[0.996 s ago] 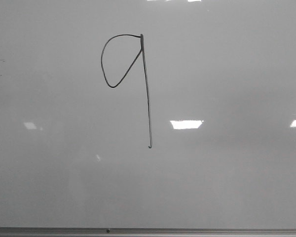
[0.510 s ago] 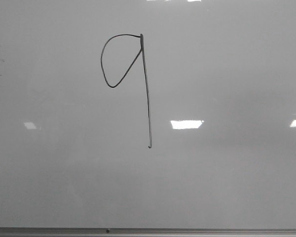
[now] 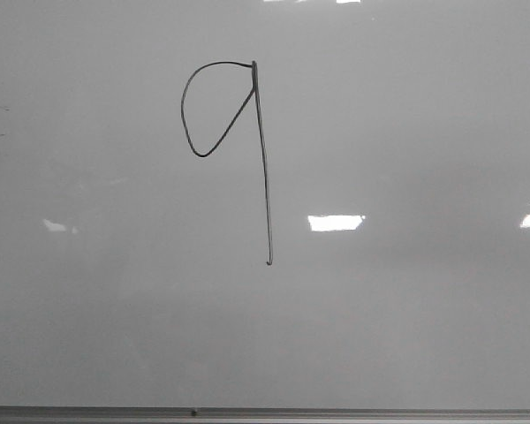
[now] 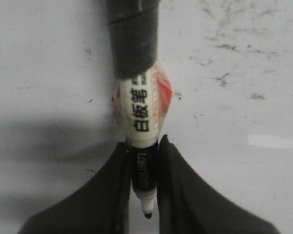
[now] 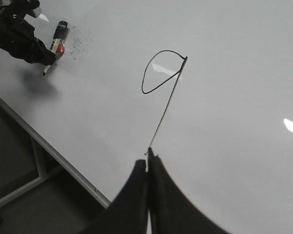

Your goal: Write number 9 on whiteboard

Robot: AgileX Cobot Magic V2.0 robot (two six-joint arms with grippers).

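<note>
Currently, starting at your left: the left gripper (image 4: 145,187) is clamped on a whiteboard marker (image 4: 142,124), its two dark fingers (image 4: 105,195) pressed against the black lower barrel. The marker has a white labelled body with black characters and a red patch, a black-wrapped upper end, and an uncapped dark tip poking out below the fingers. In the right wrist view you can see that same left gripper (image 5: 24,41) well off to the side of the figure, to the left of a patch of faint dark smudges (image 5: 80,41) on the board; whether the tip touches the surface cannot be told.

Moving toward centre: the number 9 (image 3: 263,168) sits in the upper-middle part of the whiteboard (image 3: 406,336) in the front view, a thin black rounded loop joined at its top to a long, nearly vertical stem ending in a small hook. A thin grey frame strip (image 3: 336,413) runs along the near edge. Bright rectangular light reflections (image 3: 336,223) lie to the right of the stem.

On your right: the right gripper (image 5: 148,168) has its fingers closed together, with nothing visible between them, positioned just beside the lower end of the number 9 (image 5: 166,83) stem. Contact with the board cannot be judged.
</note>
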